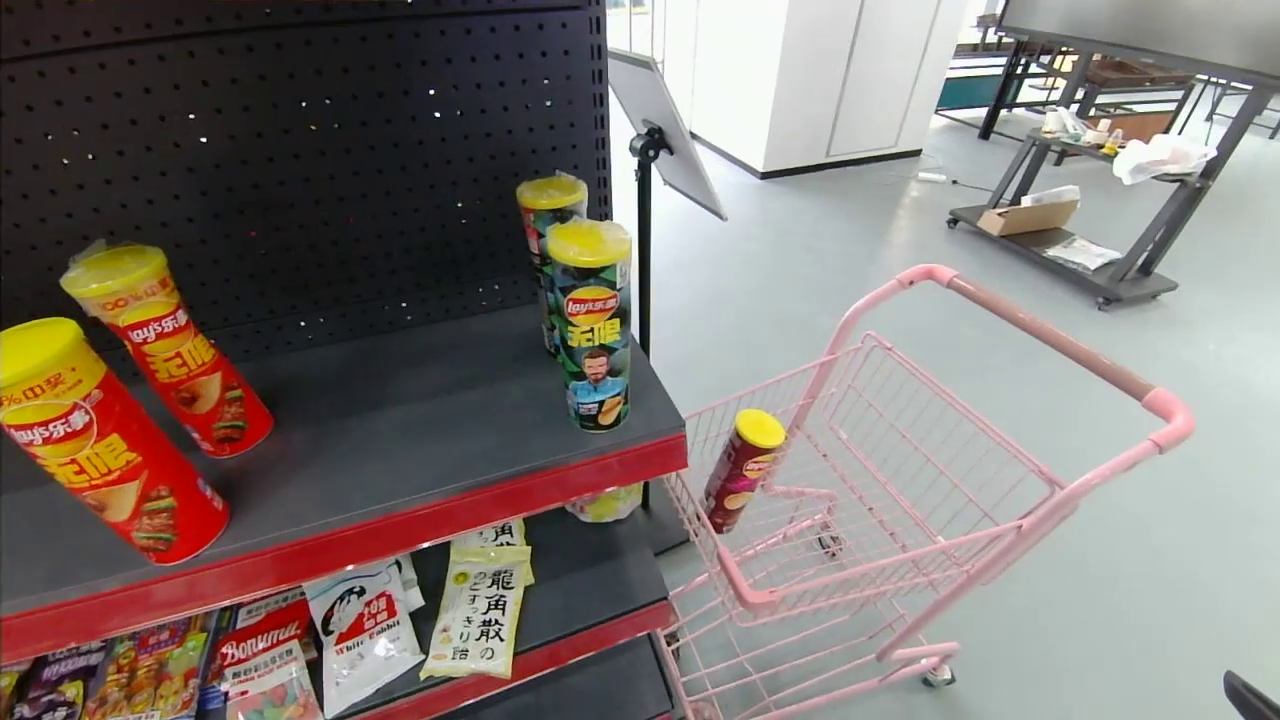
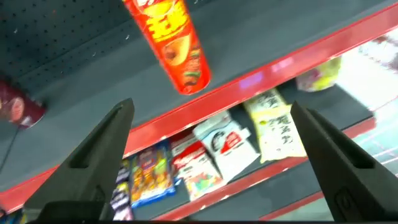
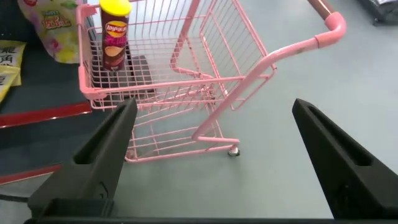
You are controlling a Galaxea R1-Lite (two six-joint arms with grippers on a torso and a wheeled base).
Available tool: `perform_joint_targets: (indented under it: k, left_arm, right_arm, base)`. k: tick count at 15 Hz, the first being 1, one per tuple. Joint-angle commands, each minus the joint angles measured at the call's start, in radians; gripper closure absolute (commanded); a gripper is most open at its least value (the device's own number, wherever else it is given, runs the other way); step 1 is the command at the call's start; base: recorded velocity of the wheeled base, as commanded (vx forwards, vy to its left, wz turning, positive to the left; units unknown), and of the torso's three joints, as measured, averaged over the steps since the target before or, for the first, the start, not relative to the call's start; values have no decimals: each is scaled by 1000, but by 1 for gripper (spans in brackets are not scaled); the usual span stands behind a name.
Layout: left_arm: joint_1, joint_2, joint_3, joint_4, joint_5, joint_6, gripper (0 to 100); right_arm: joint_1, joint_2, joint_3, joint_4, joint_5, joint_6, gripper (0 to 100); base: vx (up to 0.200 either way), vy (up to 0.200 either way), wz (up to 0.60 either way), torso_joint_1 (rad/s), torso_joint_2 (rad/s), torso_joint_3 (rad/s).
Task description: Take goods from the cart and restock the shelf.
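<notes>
Left pincer spread wide, holding nothing, hanging off the shelf front near a red can. Matte dark shelf deck, red front strip, pegboard back. Two red cans at the left and two green cans at the right end, the red ones tilted in the head view. Flat glossy bags on the tier below.

Right of the shelf: pink cart, coated wire mesh, tube handle. One maroon can inside, at the shelf-side corner, standing with long axis near vertical, slightly tilted. Smooth printed tube, yellow lid, probably stiff but slippery.

Right pincer also spread wide and holding nothing, above the floor beside the cart, facing it. Can lying ahead of it past the basket rim, off its centreline. Clearly the nearer arm. Likely needs a reach over the rim and a squeeze across the tube mid-body. Risk: clipping the wire or tipping the can.
</notes>
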Motion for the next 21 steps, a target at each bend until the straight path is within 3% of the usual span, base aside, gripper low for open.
perform_joint_targets:
  k: [1, 7, 11, 21]
  left_arm:
    - [-13, -29, 1, 2, -22, -7, 0]
    - [-13, -55, 27, 3, -30, -13, 0]
    - [-13, -94, 52, 3, -29, -76, 0]
    - [-13, -97, 55, 5, -32, -79, 0]
  right_arm:
    - [0, 11, -2, -2, 0, 0, 0]
    - [0, 14, 3, 0, 0, 0, 0]
    - [0, 34, 3, -2, 3, 0, 0]
    - [-6, 173, -2, -19, -6, 0, 0]
  base:
    - [0, 0, 0, 0, 0, 0]
    - [0, 0, 0, -62, 151, 85]
    - [0, 0, 0, -138, 351, 204]
    - [0, 0, 0, -122, 329, 200]
